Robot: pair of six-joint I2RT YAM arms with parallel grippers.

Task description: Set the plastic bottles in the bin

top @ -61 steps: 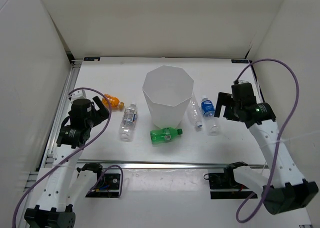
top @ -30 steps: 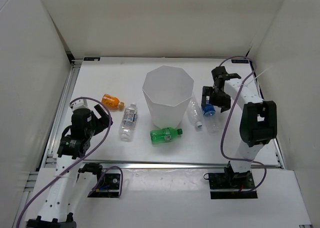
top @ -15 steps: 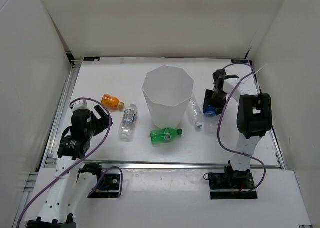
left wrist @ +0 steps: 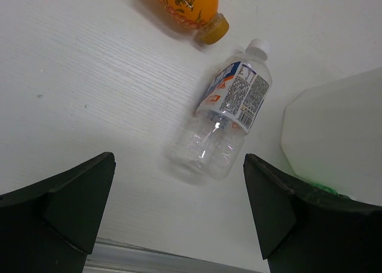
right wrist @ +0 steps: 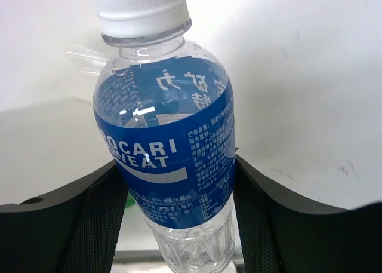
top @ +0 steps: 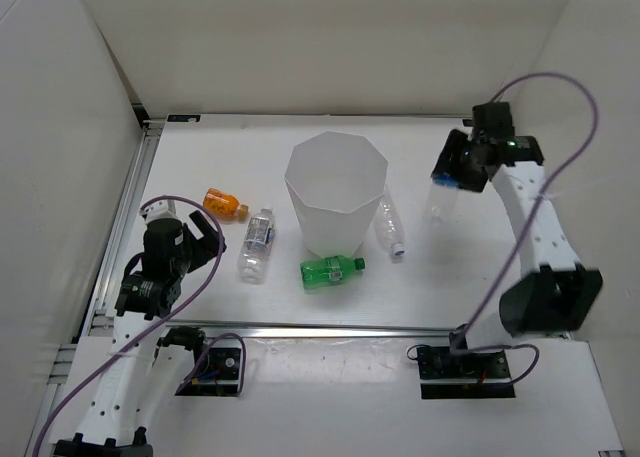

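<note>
1. Where half a second ago the right claw (top: 455, 169) was down on the bench (top: 200, 157) just right of the bin (top: 330, 232), it now hangs in the air, further right of the bin and nearer the back wall.
2. The right claw pinches the blue-labelled bottle (right wrist: 167, 156) across its label, one finger on each side. The white cap points back toward the wrist.
3. The blue-labelled bottle has left its place on the bench. It is off the surface, right of the bin's rim and not over the opening.
4. The left claw (left wrist: 179, 216) is spread wide and grips nothing. It hovers low, well left of the bin, as it did a second ago.
5. The other four bottles lie where they lay before:
   - the orange bottle (top: 224, 203) is well left of the bin;
   - the pale-labelled bottle (top: 257, 243) is near the bin's left side;
   - the green bottle (top: 332, 269) is just in front of the bin;
   - the plain clear bottle (top: 390, 225) is just beside the bin's right side.
</note>
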